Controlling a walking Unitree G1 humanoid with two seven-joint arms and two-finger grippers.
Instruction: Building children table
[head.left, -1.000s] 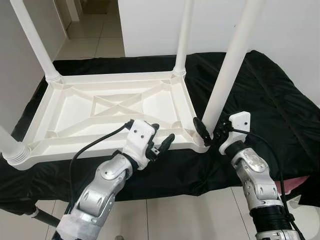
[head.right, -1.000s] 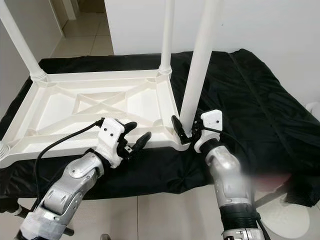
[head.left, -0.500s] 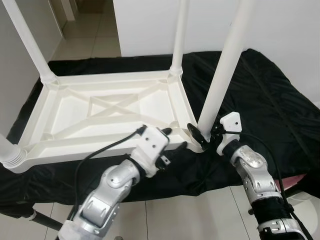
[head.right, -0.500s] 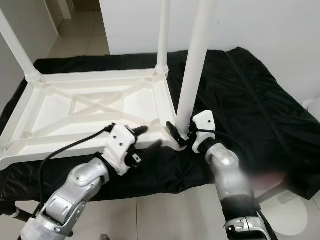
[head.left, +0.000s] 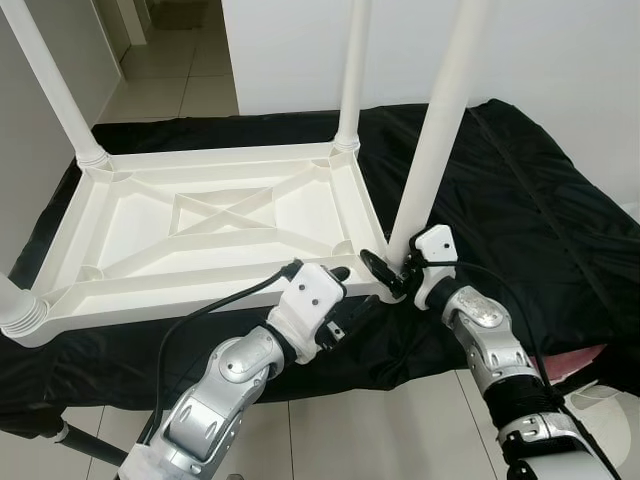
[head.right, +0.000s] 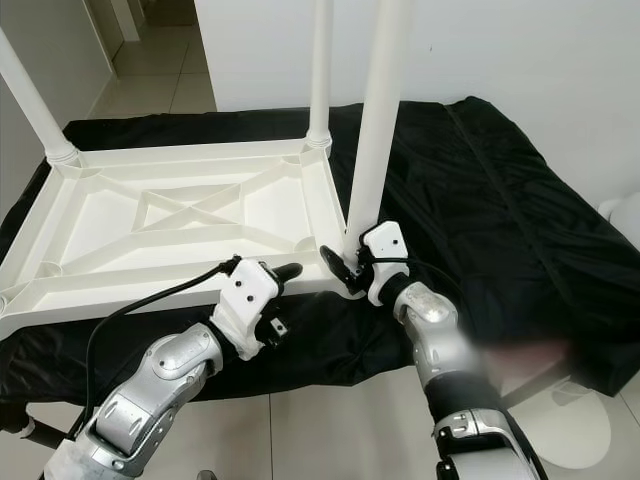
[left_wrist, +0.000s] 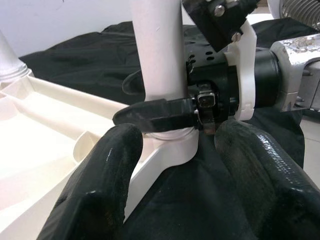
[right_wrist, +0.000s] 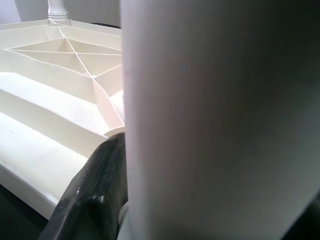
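Table top (head.left: 215, 215) is upside down on the black cloth (head.left: 520, 190), ribbed underside w/ X-brace facing up. Cloth covers a low surface; tiled floor (head.left: 380, 420) in front of it, white wall (head.left: 560, 60) behind.

Legs: far-left leg (head.left: 55, 85), far-right leg (head.left: 352, 70) and near-left leg (head.left: 15, 300) all stand upright in their corner sockets. Near-right leg (head.left: 432, 130) is upright at the near-right corner socket (head.left: 385, 285), bottom end in the socket collar.

My right gripper (head.left: 392, 272) is at the base of the near-right leg, just above the socket. Fingers clamped around it, one black finger (left_wrist: 157, 112) across the front of the tube per left wrist cam. Right wrist cam: leg tube (right_wrist: 215, 120) right up against the lens, one finger pad (right_wrist: 95, 195) pressed on its side, table ribs behind.

My left gripper (head.left: 345, 290) is at the near edge of the table top, just left of that same corner, close to the right gripper but not touching it. Fingers apart, nothing between them. One fingertip (head.right: 288, 270) pokes above the table rim; the other sits lower, over the cloth by the rim. Left wrist cam looks straight at the socket and right gripper between its two fingers (left_wrist: 100, 190).
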